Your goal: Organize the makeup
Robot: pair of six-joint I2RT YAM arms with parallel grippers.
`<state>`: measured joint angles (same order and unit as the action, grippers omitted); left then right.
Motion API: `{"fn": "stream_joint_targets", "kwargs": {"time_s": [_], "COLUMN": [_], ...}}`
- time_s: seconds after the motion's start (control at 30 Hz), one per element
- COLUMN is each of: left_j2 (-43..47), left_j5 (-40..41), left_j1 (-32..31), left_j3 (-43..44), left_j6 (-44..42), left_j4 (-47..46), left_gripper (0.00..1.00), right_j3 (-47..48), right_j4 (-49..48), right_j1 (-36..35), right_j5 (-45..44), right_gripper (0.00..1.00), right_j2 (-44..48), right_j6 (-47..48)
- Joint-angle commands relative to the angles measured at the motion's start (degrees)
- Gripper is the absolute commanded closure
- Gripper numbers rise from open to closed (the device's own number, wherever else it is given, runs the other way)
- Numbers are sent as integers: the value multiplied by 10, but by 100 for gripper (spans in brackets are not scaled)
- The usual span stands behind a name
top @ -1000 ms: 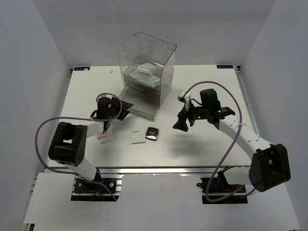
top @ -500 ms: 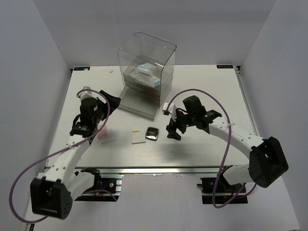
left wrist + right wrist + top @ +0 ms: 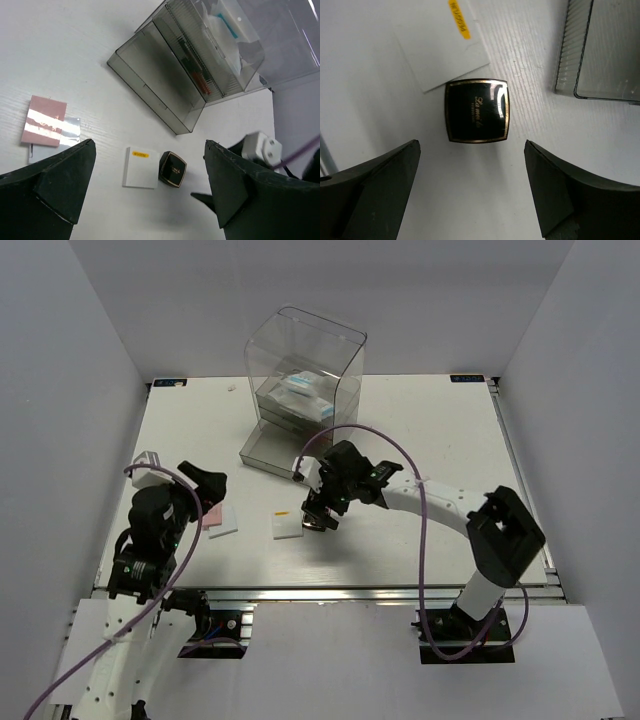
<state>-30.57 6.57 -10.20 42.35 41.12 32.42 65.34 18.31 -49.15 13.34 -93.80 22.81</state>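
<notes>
A black square compact [image 3: 477, 111] lies on the table next to a white flat pad [image 3: 442, 50]. My right gripper [image 3: 471, 146] is open and hovers just above the compact [image 3: 318, 520], with a finger on each side and apart from it. A pink pad [image 3: 44, 121] lies partly on a second white pad [image 3: 70, 127] to the left. My left gripper [image 3: 150, 145] is open and empty, raised near the left table edge [image 3: 196, 486]. Two white blue-printed packets [image 3: 305, 395] lie in the clear drawer box. Thin red sticks [image 3: 200, 82] show in one of its drawers.
The tall clear drawer box [image 3: 305, 350] stands at the back middle. Its bottom drawer [image 3: 275, 447] is pulled out toward the front, and its corner shows in the right wrist view [image 3: 600, 50]. The right arm's purple cable [image 3: 425, 540] loops over the table.
My right gripper has moved left and now sits over the black compact. My left arm has pulled back from the open bottom drawer to the near left and risen.
</notes>
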Motion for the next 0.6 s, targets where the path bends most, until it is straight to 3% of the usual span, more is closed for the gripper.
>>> {"fn": "stream_joint_targets", "kwargs": {"time_s": [0.0,0.27,0.57], "left_j2": [31,100,111], "left_j5": [-8,13,8], "left_j1": [3,3,3], "left_j3": [19,-1,-25], "left_j6": [-9,25,43], "left_j4": [81,123,118], "left_gripper": [2,2,2], "right_j3": [41,99,85], "right_j4": [31,62,47], "right_j1": [-2,-12,-18], "right_j5": [-40,-63,-71], "right_gripper": [11,11,11], "right_j2": [-38,-106,-135], "right_j6": [-26,-31,-40]}}
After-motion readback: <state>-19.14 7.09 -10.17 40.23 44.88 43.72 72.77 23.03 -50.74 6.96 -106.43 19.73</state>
